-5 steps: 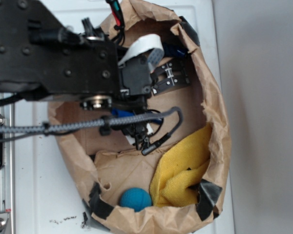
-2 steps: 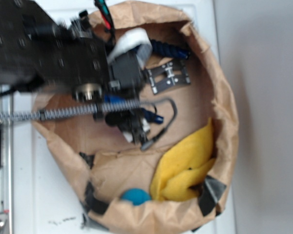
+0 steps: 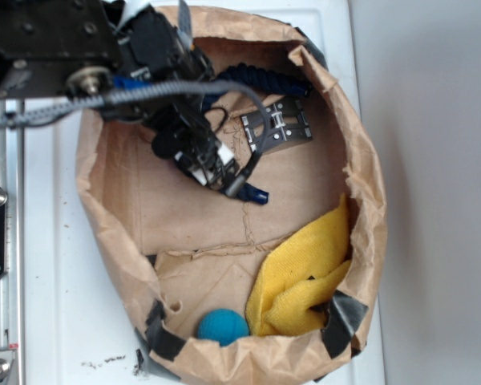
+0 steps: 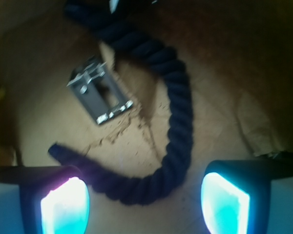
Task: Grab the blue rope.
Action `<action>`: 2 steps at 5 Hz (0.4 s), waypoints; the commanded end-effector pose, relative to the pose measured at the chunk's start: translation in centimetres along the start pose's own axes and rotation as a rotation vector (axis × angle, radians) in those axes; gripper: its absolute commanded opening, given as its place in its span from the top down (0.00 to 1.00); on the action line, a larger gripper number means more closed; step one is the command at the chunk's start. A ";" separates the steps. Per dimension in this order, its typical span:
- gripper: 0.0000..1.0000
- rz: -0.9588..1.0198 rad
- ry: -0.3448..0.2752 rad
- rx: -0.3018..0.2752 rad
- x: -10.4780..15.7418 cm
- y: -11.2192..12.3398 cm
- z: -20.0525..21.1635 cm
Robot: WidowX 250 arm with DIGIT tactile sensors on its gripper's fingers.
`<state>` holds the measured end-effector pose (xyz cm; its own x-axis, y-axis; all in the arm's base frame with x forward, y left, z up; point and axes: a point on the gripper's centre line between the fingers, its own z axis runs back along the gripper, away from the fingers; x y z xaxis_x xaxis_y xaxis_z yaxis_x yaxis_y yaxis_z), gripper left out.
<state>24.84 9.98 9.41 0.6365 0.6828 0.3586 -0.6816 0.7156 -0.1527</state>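
The blue rope (image 3: 266, 79) lies in a C-curve on the floor of the brown paper bag (image 3: 370, 192). Its upper stretch runs along the bag's far wall, and one glossy blue end (image 3: 255, 195) pokes out below the gripper. In the wrist view the dark twisted blue rope (image 4: 181, 105) bends round, and the bottom of its curve lies between and just ahead of the two glowing fingers (image 4: 64, 208). My gripper (image 3: 204, 167) (image 4: 144, 202) hovers over that bend, open, with nothing held. The arm hides the rope's middle in the exterior view.
A small metal bracket (image 3: 278, 127) (image 4: 100, 90) lies inside the rope's curve. A yellow cloth (image 3: 305, 273) fills the bag's lower right, with a teal ball (image 3: 223, 326) beside it. My grey braided cable (image 3: 80, 104) crosses the upper left. The bag's walls stand high all round.
The arm has swung up and to the left, uncovering more of the rope and the bracket. The bag's rim has shifted only slightly. The rope stays on the bag floor.
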 end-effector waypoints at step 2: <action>0.00 0.063 -0.060 0.143 2.0 0.4 -2.5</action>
<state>26.60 11.51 6.33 0.5890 0.7187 0.3697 -0.7673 0.6409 -0.0236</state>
